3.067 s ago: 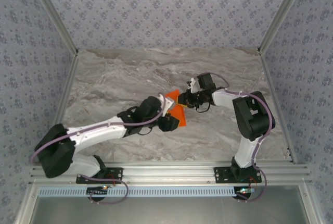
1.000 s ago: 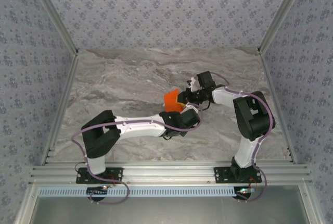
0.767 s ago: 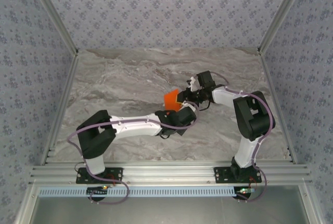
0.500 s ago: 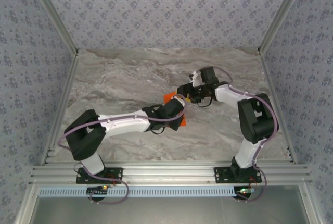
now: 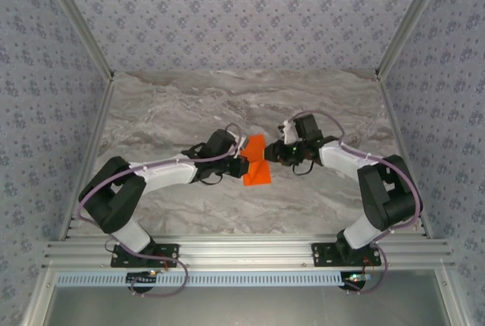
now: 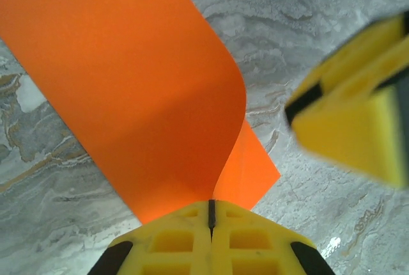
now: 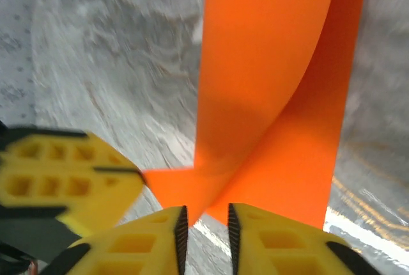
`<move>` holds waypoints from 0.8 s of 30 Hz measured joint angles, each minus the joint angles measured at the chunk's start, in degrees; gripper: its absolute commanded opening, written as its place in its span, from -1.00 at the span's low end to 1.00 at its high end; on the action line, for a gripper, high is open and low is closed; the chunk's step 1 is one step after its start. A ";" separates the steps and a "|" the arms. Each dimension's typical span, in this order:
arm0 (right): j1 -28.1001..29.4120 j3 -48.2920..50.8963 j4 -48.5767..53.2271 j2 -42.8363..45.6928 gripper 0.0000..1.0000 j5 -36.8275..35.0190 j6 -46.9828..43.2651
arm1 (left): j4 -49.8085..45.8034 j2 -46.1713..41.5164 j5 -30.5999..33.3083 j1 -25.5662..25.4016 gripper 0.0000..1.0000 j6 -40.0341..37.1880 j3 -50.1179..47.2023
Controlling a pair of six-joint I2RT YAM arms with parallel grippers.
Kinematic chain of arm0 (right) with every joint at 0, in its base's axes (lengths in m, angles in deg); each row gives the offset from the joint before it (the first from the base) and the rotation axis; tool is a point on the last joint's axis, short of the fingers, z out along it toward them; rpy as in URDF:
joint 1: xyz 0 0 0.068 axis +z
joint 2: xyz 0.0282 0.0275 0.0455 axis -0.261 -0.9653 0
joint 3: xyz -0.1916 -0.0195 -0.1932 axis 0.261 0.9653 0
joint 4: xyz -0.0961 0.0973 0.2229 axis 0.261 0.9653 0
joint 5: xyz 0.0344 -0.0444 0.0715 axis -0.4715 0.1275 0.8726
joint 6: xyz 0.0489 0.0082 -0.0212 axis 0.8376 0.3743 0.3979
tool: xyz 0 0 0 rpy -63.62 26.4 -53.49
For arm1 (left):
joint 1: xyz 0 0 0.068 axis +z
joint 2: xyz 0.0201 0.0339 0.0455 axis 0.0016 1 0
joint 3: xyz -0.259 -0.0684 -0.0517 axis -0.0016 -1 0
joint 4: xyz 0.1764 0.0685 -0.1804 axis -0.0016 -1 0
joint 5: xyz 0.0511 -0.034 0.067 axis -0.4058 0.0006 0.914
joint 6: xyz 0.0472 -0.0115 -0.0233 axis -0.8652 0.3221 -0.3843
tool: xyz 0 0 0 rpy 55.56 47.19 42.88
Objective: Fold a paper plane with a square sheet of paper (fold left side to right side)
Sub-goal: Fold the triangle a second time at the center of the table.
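Orange-red and thin, the square sheet of paper (image 5: pixel 255 161) lies at the middle of the desk (image 5: pixel 167 106), between the two arms, and from above it reads as a narrow upright strip, not a full square. Both wrist views show why: the sheet (image 6: pixel 128 83) is doubled over on itself in a soft, rounded bend, one layer arching above the other, with no sharp crease pressed in. At its left edge, the left gripper (image 5: pixel 241 165) has its fingers closed on the paper, which comes straight out of the thin line where they meet (image 6: pixel 211 214). The right gripper (image 5: pixel 273 153) sits just beside the opposite edge; in its own camera the fingers stand narrowly parted (image 7: pixel 206 217), with a corner of the folded sheet (image 7: pixel 268 64) reaching right up to the gap. We cannot tell whether they touch it, but they are not clamped on it. We judge that the left-to-right fold is in hand and only half made, so no paper plane exists yet. The next move, as we see it, calls for bringing the free edge square onto the one below, then pressing the rounded bend down into a crease. Paper this light could slide or skew on the smooth marbled surface while that happens.
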 measured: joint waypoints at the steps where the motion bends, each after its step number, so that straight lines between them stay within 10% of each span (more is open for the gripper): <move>1: 0.76 0.33 -0.02 -0.35 -0.65 -0.68 0.17 | 0.20 0.00 -0.39 0.35 -1.00 0.00 -0.02; 24: 6.14 -0.90 4.81 -5.86 -0.68 -10.34 -1.29 | -1.81 5.90 -1.44 3.78 -1.00 -2.25 3.52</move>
